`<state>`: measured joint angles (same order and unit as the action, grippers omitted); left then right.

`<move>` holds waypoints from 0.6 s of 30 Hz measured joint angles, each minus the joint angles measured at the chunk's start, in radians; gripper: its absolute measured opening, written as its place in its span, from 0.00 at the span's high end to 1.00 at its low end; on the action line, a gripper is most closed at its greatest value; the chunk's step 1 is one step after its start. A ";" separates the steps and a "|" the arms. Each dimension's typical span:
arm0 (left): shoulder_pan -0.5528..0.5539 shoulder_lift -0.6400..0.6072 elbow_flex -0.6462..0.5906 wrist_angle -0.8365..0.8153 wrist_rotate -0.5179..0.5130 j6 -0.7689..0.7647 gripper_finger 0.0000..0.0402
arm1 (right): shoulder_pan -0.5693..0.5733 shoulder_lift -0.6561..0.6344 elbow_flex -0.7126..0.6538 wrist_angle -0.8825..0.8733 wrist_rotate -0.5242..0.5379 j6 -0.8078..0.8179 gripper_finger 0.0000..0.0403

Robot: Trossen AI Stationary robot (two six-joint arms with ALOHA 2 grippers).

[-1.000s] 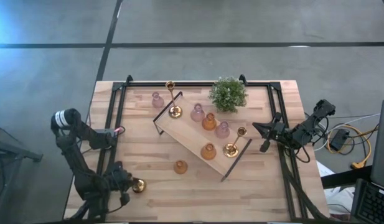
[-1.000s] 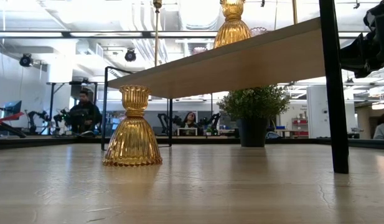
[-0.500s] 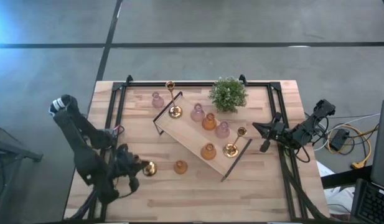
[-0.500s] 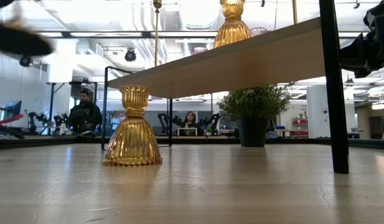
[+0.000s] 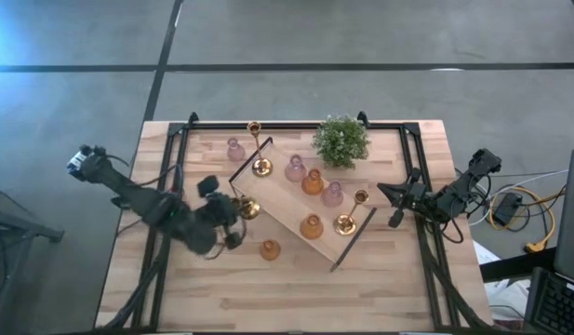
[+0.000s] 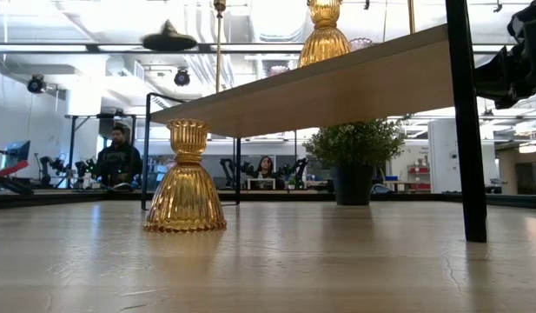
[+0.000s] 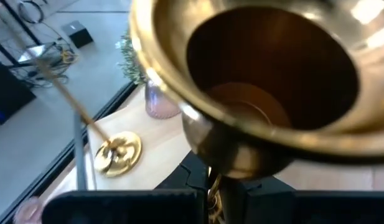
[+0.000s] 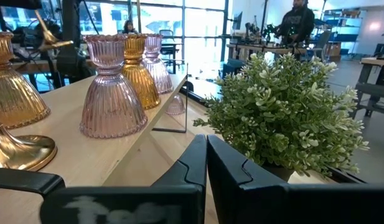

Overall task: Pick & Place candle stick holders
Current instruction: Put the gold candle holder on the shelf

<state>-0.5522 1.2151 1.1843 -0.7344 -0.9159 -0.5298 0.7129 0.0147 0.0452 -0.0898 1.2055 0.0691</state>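
High view puts my left gripper point(image 5: 238, 210) at the near end of the tray point(image 5: 285, 207), jaws clamped on a brass holder point(image 5: 247, 207) and lifted clear of the table point(image 5: 380, 279) so it can pass over the wire handle. Left wrist view shows the brass cup point(image 7: 260, 81) filling the frame just above my fingers. One amber holder point(image 5: 270, 249) stands on the table beside the tray; others sit on the tray already. My right gripper point(image 5: 398, 207) waits at the table's right edge, jaws pressed together on nothing.
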 joint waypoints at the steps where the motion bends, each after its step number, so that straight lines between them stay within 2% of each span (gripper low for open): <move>1: 0.030 0.003 -0.004 0.037 0.033 0.040 0.96 | 0.000 0.000 0.000 0.000 0.000 0.002 0.98; 6: 0.157 0.021 -0.011 0.170 0.203 0.195 0.96 | 0.000 0.000 0.000 0.000 0.000 0.002 0.98; 11: 0.241 0.034 -0.011 0.263 0.328 0.271 0.96 | 0.000 0.000 0.000 0.000 0.000 0.001 0.98; 18: 0.309 0.059 -0.011 0.300 0.355 0.270 0.96 | 0.000 0.000 0.000 0.000 0.000 0.000 0.98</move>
<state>-0.2432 1.2742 1.1736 -0.4347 -0.5609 -0.2603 0.7131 0.0147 0.0452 -0.0895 1.2055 0.0693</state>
